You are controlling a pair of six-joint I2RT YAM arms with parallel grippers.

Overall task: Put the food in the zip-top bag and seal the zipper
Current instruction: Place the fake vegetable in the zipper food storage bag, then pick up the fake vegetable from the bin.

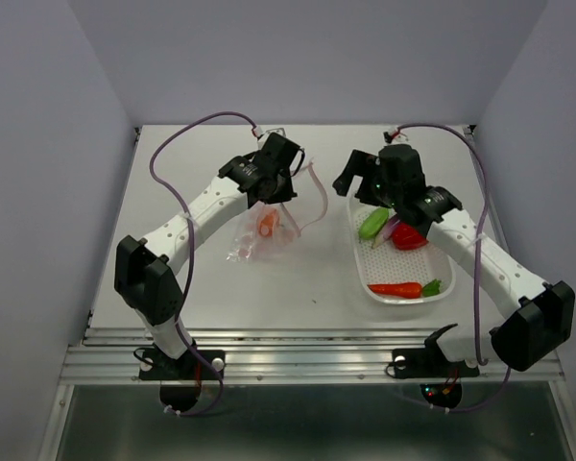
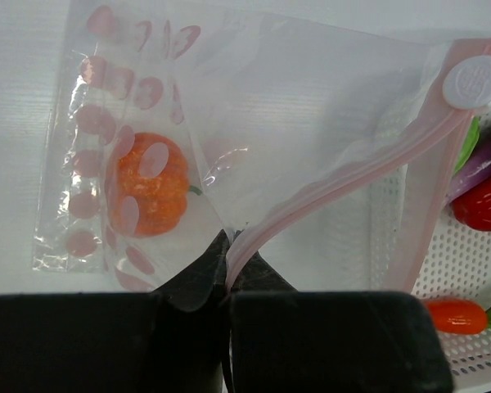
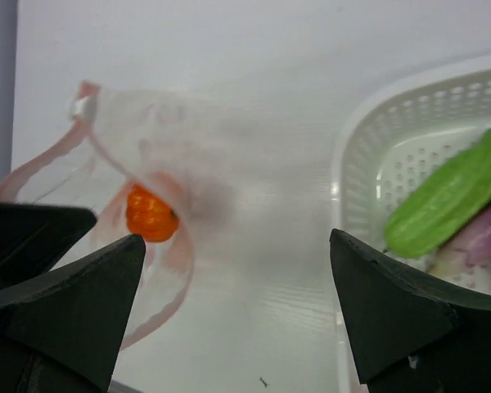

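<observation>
Center frame, the left gripper point(image 2: 227, 246) is clamped tight on the bag's point(image 2: 311, 98) pink zipper point(image 2: 352, 176); the pumpkin point(image 2: 151, 184) lies inside. At right, the right gripper point(image 3: 237, 246) hangs wide open and empty over the basket point(image 3: 352, 155), which holds the pod point(image 3: 446, 196), eggplant point(image 2: 483, 164), pepper point(image 1: 410, 238) and carrot point(image 1: 396, 288).

Pumpkin point(image 1: 268, 223) sits inside the bag point(image 1: 245, 248) left of centre on the table point(image 1: 221, 298), basket point(image 1: 360, 259) lying to its right, with pod point(image 1: 372, 223), eggplant point(image 1: 389, 229) and pepper point(image 1: 410, 237) bunched at the far end and carrot point(image 1: 396, 288) at the near end.
</observation>
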